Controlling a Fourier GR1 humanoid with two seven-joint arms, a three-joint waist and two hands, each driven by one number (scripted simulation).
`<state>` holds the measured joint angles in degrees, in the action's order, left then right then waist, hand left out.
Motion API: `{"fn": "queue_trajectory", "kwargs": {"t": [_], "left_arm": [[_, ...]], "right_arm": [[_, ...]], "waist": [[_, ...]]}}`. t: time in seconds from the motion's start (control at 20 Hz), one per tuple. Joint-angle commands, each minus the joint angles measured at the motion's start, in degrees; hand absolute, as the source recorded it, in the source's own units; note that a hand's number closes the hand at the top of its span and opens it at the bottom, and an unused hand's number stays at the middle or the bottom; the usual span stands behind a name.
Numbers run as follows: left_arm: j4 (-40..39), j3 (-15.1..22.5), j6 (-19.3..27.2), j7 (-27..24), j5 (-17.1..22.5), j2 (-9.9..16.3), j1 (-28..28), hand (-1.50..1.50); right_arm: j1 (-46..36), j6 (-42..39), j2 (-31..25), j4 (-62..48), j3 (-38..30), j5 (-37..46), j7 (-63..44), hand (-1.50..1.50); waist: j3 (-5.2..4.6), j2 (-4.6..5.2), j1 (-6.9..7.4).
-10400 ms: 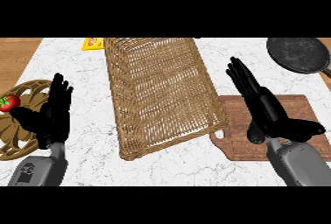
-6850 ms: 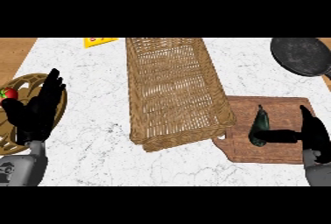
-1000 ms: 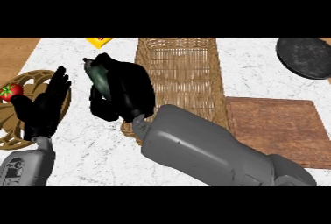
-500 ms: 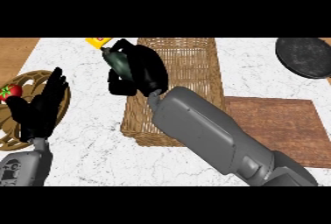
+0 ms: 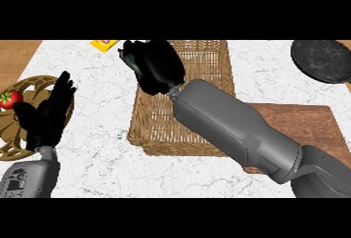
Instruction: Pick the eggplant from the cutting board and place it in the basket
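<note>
My right hand [image 5: 159,65] reaches across the wicker basket [image 5: 165,132] and is curled round the dark eggplant [image 5: 130,59]. Only the eggplant's left end shows past the fingers. Hand and eggplant hang over the basket's far left corner. The wooden cutting board [image 5: 312,125] lies at the right, partly hidden by my right forearm, and nothing shows on it. My left hand [image 5: 47,116] stands open at the left, fingers up, resting.
A round woven trivet with a red tomato [image 5: 9,98] lies at the left edge, behind my left hand. A black frying pan [image 5: 322,60] sits at the far right. A yellow item [image 5: 104,44] lies just beyond the basket's left corner.
My right hand has carried the eggplant further away and to the right, from beside the basket's left side to over its far left corner. The left hand has stayed put.
</note>
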<state>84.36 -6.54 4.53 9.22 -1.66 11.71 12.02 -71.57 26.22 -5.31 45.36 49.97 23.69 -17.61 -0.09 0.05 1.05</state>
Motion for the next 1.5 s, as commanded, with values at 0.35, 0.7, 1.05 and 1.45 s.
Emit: {"fn": "queue_trajectory", "kwargs": {"t": [0.35, 0.7, 1.05, 1.45], "left_arm": [[-2.1, -2.4, -1.5, -0.2, 1.6, 1.2, 2.0, 0.00], [1.0, -0.8, -2.2, 1.5, 1.0, 1.2, 1.2, 0.00], [-1.8, -2.1, -2.7, 0.2, 1.7, 1.3, 1.8, 0.00], [1.1, 1.2, -0.2, 2.5, -1.3, -1.4, 1.1, 0.00]], "right_arm": [[-6.3, 0.0, 5.2, -14.0, -5.1, 8.7, 4.6, 1.50], [-5.9, -12.5, 5.3, -15.9, -1.9, 7.5, 0.5, 1.50], [-6.0, -11.5, 5.3, -21.6, -6.2, 8.4, 7.0, 1.50], [-5.6, -9.0, 5.3, -24.4, -4.8, 10.4, 7.1, 1.50]], "waist": [[0.05, 0.30, 0.12], [0.03, 0.26, 1.09], [0.06, 0.40, 0.65], [0.06, 0.52, 1.49]]}}
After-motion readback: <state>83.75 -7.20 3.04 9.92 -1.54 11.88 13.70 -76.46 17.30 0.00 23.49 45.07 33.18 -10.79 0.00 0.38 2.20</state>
